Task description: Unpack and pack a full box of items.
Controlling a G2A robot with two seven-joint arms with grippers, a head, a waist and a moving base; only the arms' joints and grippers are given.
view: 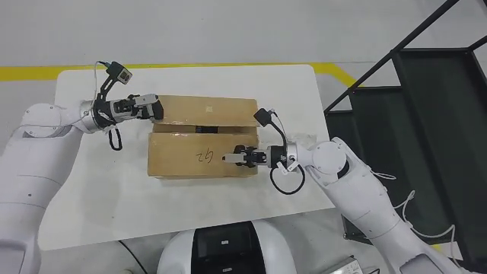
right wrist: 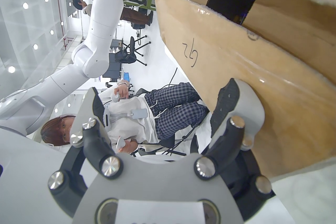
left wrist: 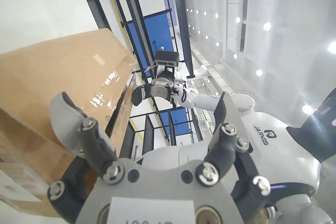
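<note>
Right pincer (right wrist: 161, 89) over box (right wrist: 262, 78) flap

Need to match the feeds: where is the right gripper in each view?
Top view: right gripper over the cardboard box's near flap, beside the handwritten number.
Left wrist view: right gripper farther off, beyond the box's far end.
Right wrist view: foreground, open, one finger against the near flap.
Shared landmark: the cardboard box.
</note>
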